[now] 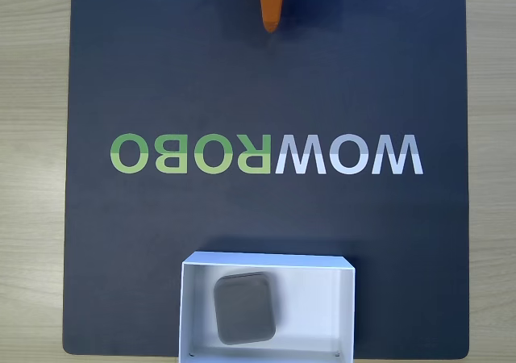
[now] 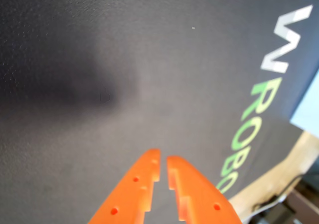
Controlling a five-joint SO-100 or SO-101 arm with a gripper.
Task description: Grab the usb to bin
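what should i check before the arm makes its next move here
1. usb inside the bin: ok, it lies flat on the white floor.
2. End effector empty: ok, nothing sits between the orange fingers, which are nearly closed.
3. End effector away from the bin: ok, it sits at the far edge of the mat in the fixed view.
4. Bin fully on the mat: cannot tell, its near edge is cut off.
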